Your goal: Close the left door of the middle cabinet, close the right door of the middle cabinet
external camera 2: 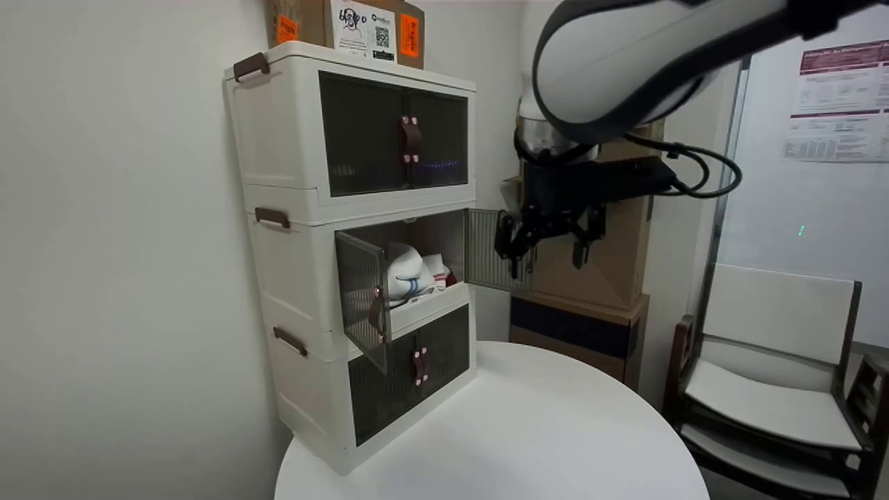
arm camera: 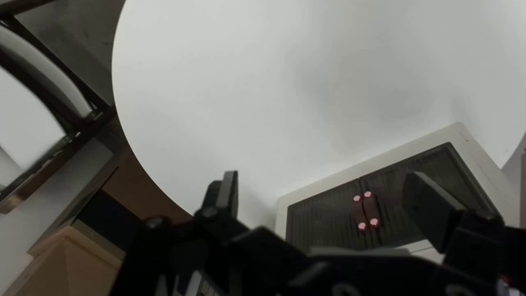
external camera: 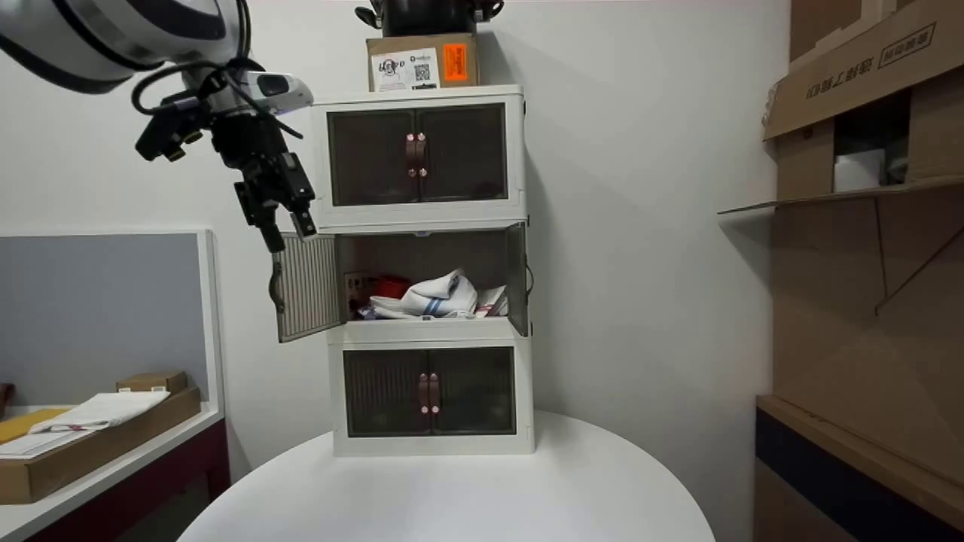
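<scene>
The middle cabinet (external camera: pixel 429 330) is the white centre tier, also in an exterior view (external camera 2: pixel 292 274), with white cloth and a red item inside. Its left door (external camera: pixel 310 290) stands wide open to the left; it also shows in an exterior view (external camera 2: pixel 361 298). Its right door (external camera: pixel 517 280) stands open, pointing forward, nearly edge-on there and broader in an exterior view (external camera 2: pixel 482 246). My gripper (external camera: pixel 291 235) is open with nothing between its fingers, overlapping the left door's top corner there. In an exterior view my gripper (external camera 2: pixel 547 264) is well apart from the left door, partly covering the right door. The wrist view shows the open fingers (arm camera: pixel 321 176).
The top-tier doors (external camera: pixel 373 158) and bottom-tier doors (external camera: pixel 388 391) are shut; the latter also show in the wrist view (arm camera: pixel 328 218). The tower stands on a round white table (external camera: pixel 452 497). Cardboard boxes (external camera: pixel 851 301) stand at the right. A chair (external camera 2: pixel 771 403) is beyond the table.
</scene>
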Tool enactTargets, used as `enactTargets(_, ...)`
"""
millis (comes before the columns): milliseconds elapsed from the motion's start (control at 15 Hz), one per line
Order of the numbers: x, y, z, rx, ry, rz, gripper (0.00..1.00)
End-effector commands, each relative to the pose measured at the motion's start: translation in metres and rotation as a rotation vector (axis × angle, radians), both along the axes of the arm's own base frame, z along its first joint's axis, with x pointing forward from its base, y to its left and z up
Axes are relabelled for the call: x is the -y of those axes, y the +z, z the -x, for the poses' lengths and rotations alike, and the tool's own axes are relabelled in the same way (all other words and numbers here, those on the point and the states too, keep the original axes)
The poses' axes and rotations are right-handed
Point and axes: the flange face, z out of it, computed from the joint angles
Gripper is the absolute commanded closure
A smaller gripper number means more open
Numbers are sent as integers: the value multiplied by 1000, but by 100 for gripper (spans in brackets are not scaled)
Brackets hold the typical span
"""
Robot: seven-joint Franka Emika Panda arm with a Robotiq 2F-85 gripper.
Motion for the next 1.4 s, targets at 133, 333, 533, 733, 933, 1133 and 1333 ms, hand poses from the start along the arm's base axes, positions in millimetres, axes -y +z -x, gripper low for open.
enactTargets(133,-32,29,-75,-16,34,-36,0)
enactTargets(333,-53,40,-102,-58,78,-86,0)
enactTargets(533,-79,48,-117,-100,121,-112,0)
enactTargets(733,-106,55,-126,-118,150,-122,0)
enactTargets(933,-129,52,-139,-115,135,-131,0)
enactTargets(1133,-150,39,-154,-127,115,-161,0)
enactTargets(1333,-166,23,-169,-132,89,-168,0)
